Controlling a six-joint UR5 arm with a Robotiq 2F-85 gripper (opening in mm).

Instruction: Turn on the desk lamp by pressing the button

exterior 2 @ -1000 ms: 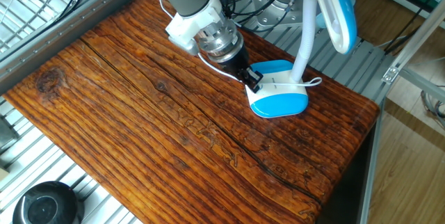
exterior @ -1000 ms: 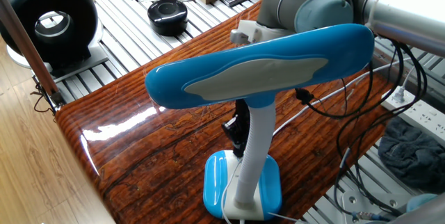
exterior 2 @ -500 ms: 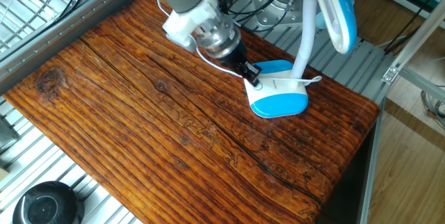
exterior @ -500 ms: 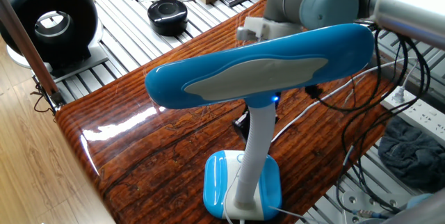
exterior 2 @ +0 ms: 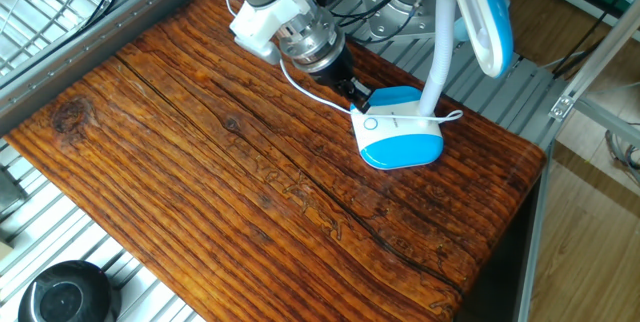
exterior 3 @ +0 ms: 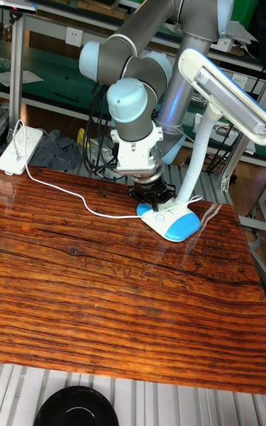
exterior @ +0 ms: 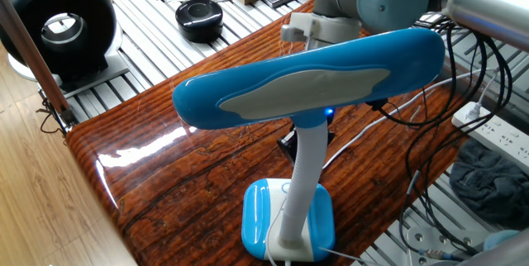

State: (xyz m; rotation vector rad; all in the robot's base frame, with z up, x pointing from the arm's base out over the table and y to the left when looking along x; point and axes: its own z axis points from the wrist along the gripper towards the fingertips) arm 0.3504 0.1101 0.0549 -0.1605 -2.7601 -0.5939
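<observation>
My gripper (exterior 2: pixel 352 92) hangs just above the back edge of the lamp (exterior 2: pixel 400 140) base, by its round button (exterior 2: pixel 371 124), for pressing. The lamp stands at the table (exterior 2: pixel 200 182) edge. The fingers are shut and empty.

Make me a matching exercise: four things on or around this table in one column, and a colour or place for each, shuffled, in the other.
Things
1. desk lamp base
2. gripper
3. white power strip
4. black round device

Descriptions
A. off the wooden table, on the metal slats beyond a corner
B. sky-blue and white, with a small round button on top
C. beside the table's far edge, a white cable running from it toward the lamp
D. just above the edge of the lamp base, by the button

Pairs: 1-B, 2-D, 3-C, 4-A
</observation>
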